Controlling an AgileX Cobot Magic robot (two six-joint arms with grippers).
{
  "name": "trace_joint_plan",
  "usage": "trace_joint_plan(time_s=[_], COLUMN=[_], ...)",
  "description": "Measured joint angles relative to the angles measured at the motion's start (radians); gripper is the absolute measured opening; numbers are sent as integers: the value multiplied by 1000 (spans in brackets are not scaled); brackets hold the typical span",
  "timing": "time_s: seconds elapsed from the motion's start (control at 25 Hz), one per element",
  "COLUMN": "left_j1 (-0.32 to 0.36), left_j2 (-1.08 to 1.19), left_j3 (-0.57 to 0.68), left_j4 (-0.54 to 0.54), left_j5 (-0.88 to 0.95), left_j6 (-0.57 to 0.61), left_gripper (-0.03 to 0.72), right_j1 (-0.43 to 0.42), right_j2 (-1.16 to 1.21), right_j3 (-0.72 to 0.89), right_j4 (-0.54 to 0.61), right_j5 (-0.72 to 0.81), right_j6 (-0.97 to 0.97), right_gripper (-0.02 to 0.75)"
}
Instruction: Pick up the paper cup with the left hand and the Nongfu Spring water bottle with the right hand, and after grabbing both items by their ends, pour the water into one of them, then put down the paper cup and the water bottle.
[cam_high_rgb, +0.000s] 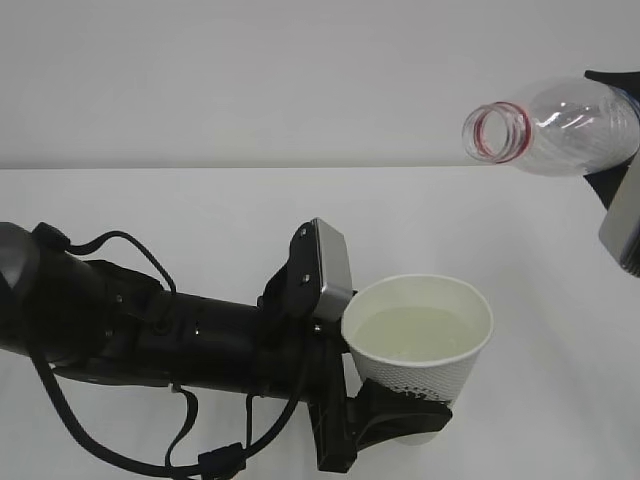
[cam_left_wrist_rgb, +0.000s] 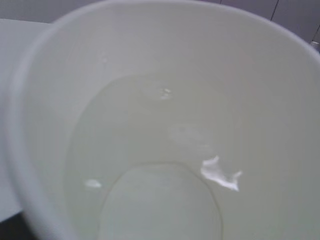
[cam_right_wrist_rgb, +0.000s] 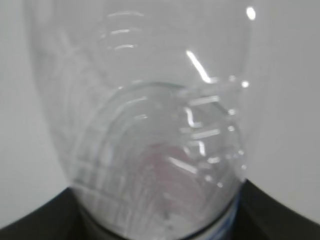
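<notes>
Cup (cam_high_rgb: 420, 345): held upright low on its wall by the left gripper (cam_high_rgb: 405, 415), jaws closed around it; water (cam_high_rgb: 415, 333) is seen inside.
Table (cam_high_rgb: 150, 210): lies under the cup; contact cannot be told.
Bottle (cam_high_rgb: 555, 125): up and right of the cup, well apart, clamped in the right gripper (cam_high_rgb: 615, 180).
Bottle axis: near level, mouth toward the cup; it looks empty.
Obstruction: none seen beside the cup for setting down.

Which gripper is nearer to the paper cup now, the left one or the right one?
Left. The left gripper is shut on the cup, clasping its lower wall. The right gripper is up at the far right, holding the bottle well above the cup.
</notes>
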Motion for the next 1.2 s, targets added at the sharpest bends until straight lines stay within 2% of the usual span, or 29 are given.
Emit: trace_joint_plan(time_s=[0.88,1.04,1.2], left_j1=[0,0,0], left_j2=[0,0,0], left_j3=[0,0,0], left_j4=[0,0,-5], left_j5=[-10,-10,-10], left_j6=[0,0,0], left_gripper=[537,537,537], right_j1=[0,0,0], right_j2=[0,0,0], right_j3=[0,0,0], right_j4=[0,48,153], right_j5=[-113,-146,-155], right_j6=[454,508,547], right_gripper=[425,425,425])
